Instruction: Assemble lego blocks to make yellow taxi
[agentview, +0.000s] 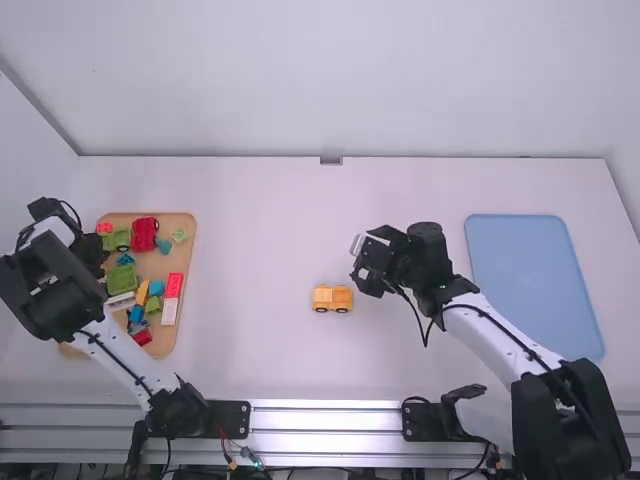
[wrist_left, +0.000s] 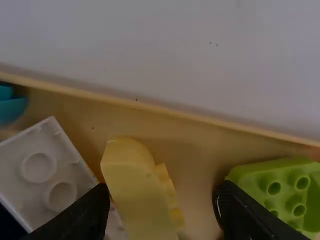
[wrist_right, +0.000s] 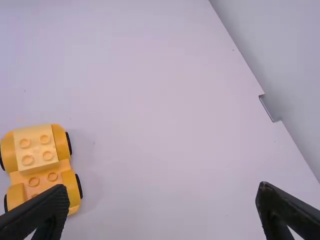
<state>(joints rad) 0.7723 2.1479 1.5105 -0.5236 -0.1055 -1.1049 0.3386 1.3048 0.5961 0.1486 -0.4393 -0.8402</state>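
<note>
Two arms stand at the bottom edge of the high view. Just below its centre, the part-built yellow car (wrist_right: 36, 145) sits on its wheels, near the right gripper (wrist_right: 162, 189), whose fingers are spread and hold nothing. At centre left, the left gripper (wrist_left: 165, 192) is parted above a curved yellow block (wrist_left: 140, 195), without a grip. That block should prove light, stiff and slightly slippery; pinch its flat opposite sides, low down, minding the white block (wrist_left: 52, 172) close beside it. The car's joints could pop under a hard squeeze.

The wooden tray (agentview: 188, 260), at left, bears a small red block (agentview: 142, 337) nearest, then a white brick (agentview: 169, 311), a red brick (agentview: 174, 285), a green block (agentview: 121, 278) and, farther, a red wheeled piece (agentview: 144, 234). At right lies a blue tray (agentview: 535, 285).
</note>
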